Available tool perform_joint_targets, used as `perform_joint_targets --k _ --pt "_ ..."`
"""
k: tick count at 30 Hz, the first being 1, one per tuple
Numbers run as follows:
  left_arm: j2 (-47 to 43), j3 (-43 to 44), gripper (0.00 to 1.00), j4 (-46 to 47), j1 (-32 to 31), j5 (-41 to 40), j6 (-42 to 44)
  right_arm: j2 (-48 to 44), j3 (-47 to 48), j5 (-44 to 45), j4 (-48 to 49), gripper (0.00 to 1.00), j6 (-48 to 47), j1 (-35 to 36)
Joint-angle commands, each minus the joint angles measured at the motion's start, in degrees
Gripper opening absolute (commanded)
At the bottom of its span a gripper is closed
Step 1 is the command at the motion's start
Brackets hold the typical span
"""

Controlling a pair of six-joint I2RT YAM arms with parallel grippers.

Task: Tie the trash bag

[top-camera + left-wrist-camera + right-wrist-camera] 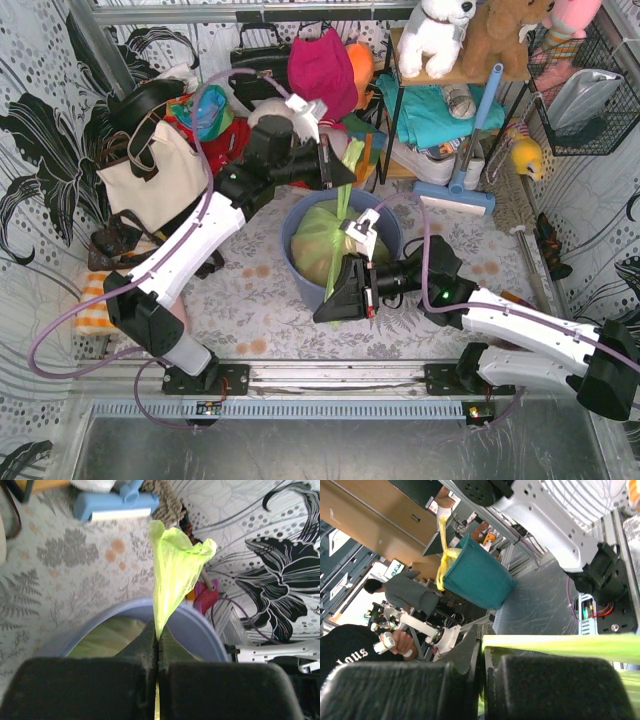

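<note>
The left gripper (158,632) was pressed shut on one bag strip (175,565), which stood up past the fingertips and flared at its free end. The right gripper (482,647) pinched the other strip (565,647), and that one ran straight off to the side. The bag (316,245) sat in the bin (298,282), mid-table.

The left gripper hung over the bin's far rim and the right was just off its near rim. Behind the bin it was crowded, with a mop (455,198), a shelf (440,75) and a cream handbag (150,175) nearby. Bare table (250,300) lay on the near side.

The left arm reached out diagonally. The right arm lay low and was bent across towards the bin.

In the right wrist view, a black shirt (345,650) read "lous".
</note>
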Motion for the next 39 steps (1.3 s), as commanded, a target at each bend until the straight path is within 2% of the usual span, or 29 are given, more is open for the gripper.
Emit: perform_joint_targets --k 1,4,7,11,14,18,25,28,34,36,39 --pt "1.9 9.9 0.0 -0.9 0.3 -10.2 5.2 -0.7 7.7 -3.8 -1.4 0.01 -1.2 0.3" --pt "3.5 12.1 0.0 -4.0 0.3 -16.1 8.0 -1.8 9.9 -4.6 -5.0 0.0 -2.8 0.6" --pt "4.1 10.1 0.0 -4.1 0.3 -16.8 8.7 -3.7 5.9 -4.5 -7.2 0.0 -3.1 0.8" --pt "3.8 3.7 0.0 -1.7 0.3 -16.8 8.2 -5.5 -4.2 -4.5 0.8 0.0 2.4 1.6" --pt "3.9 0.7 0.0 -0.7 0.4 -19.0 8.5 -6.7 -7.7 -4.1 1.7 0.0 3.9 2.1" --pt "4.7 3.6 0.0 -2.1 1.0 -19.8 8.9 -6.9 -4.1 -5.0 0.0 0.0 2.3 2.1" --pt "5.2 15.7 0.0 -6.1 1.1 -20.1 10.0 -4.8 7.5 -6.6 -6.0 0.0 -2.4 2.1" --pt "6.3 16.3 0.0 -6.9 1.3 -20.9 10.8 -4.8 5.0 -6.3 -6.9 0.0 -2.3 2.1" --pt "6.4 8.1 0.0 -3.4 1.8 -22.0 10.9 -6.3 -8.7 -4.1 2.9 0.0 4.4 2.3" --pt "6.6 7.1 0.0 -2.8 2.3 -21.9 10.8 -6.7 -8.7 -3.6 2.9 0.0 4.4 2.3" --pt "7.2 9.7 0.0 -3.8 2.9 -20.9 11.0 -6.1 -3.7 -4.4 0.0 0.0 2.5 2.3"
